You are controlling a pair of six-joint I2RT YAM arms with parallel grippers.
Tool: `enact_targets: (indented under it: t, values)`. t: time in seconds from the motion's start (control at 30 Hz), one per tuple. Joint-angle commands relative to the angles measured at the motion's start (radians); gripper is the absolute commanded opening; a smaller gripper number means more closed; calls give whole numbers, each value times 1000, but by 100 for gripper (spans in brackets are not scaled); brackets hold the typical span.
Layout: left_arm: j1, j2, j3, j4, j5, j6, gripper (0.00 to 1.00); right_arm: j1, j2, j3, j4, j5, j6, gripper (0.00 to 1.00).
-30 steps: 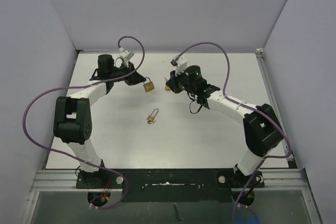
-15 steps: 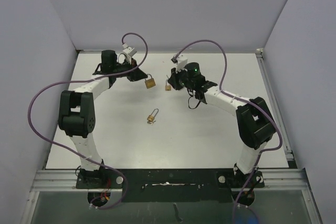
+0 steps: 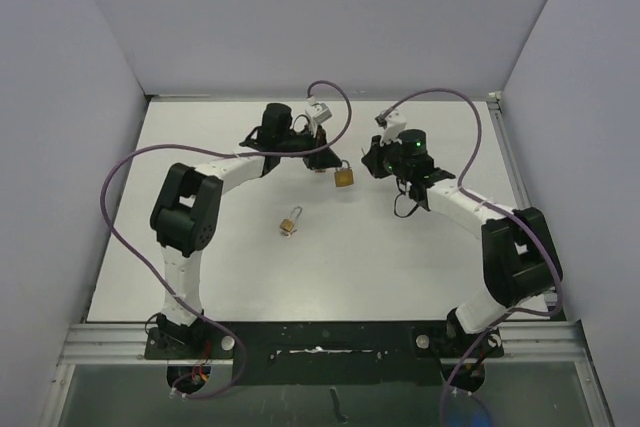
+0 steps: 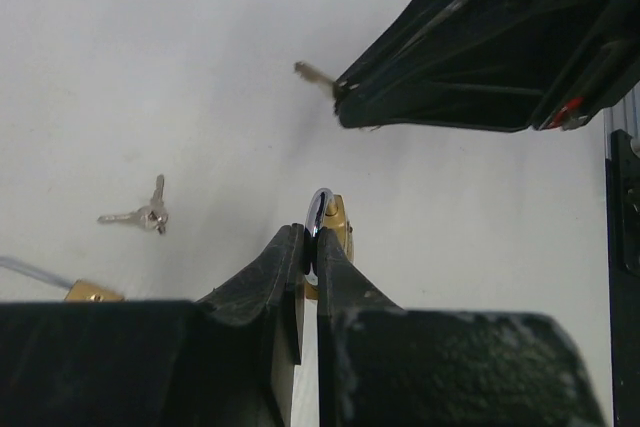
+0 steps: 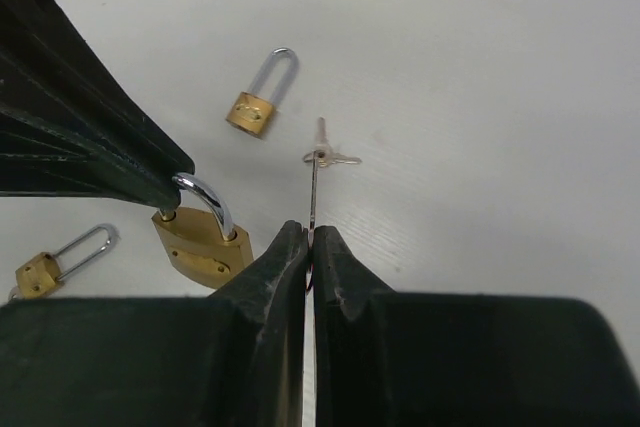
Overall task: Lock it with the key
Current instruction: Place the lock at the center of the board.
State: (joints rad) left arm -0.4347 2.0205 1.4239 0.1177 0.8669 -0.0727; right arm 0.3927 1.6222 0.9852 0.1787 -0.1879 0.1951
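Over the table (image 3: 400, 267), far middle, we see the left gripper (image 4: 310, 237) clamping the padlock (image 5: 195, 247) by its shackle (image 5: 207, 197), body dangling. The right gripper (image 5: 309, 232), just beside, pinches the key (image 5: 313, 192) by a thin edge. Risk: the padlock swings or the key twists in the pinch, missing the keyhole.

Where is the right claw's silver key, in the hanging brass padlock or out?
Out. The silver key juts from the right claw, apart from the brass padlock in the left claw.
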Motion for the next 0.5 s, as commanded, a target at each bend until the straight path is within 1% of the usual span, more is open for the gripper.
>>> enact_targets:
  t: [0.0,0.1,0.2,0.3,0.47]
  values:
    - [5,90,134,236,18,-148,0,-77,-140,-49,61,10,5,0]
    - [0,169,206,284,38,-205,0,-127,-170,-85,72,13,17,0]
    - [-19,231,263,307,47,-225,0,-162,-172,-109,88,8,28,0]
    - [-46,283,325,286,77,-219,0,-174,-168,-125,87,7,32,0]
    - [-70,317,354,319,94,-248,0,-174,-170,-134,72,11,31,0]
